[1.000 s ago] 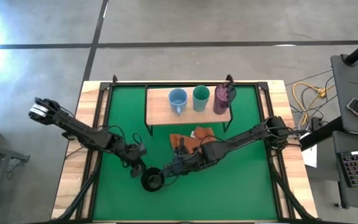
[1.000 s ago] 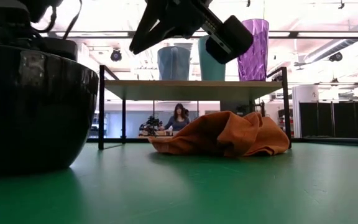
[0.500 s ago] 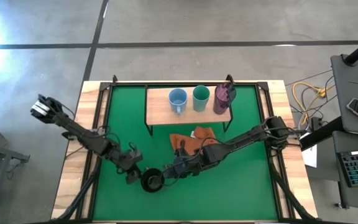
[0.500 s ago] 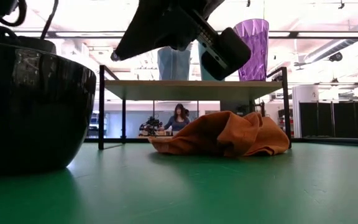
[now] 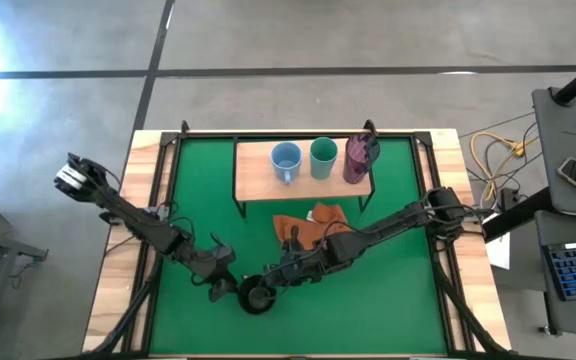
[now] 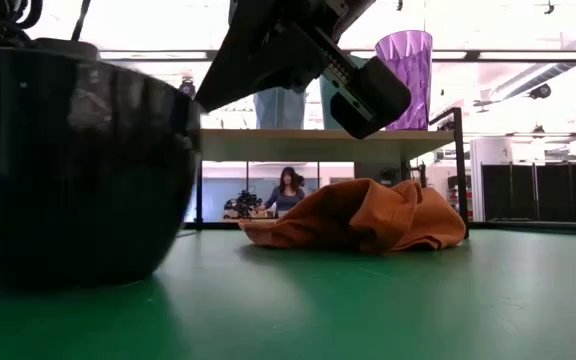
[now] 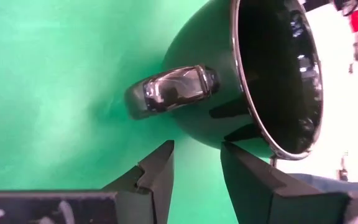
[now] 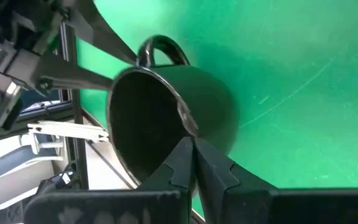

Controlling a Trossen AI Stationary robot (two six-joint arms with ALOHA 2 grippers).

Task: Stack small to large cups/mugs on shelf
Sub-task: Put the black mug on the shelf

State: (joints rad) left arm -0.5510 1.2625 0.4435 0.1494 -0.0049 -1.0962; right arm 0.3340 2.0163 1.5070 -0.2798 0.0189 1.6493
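With my right gripper [image 8: 191,163] pinched on the rim of the black mug [image 5: 257,297], I had dragged it toward six o'clock on the green mat [image 5: 388,300], far from the shelf [image 5: 258,175], my left gripper [image 7: 194,163] open beside it.

Shelf [image 5: 256,172] left end free (orange cloth [image 5: 308,225] below).
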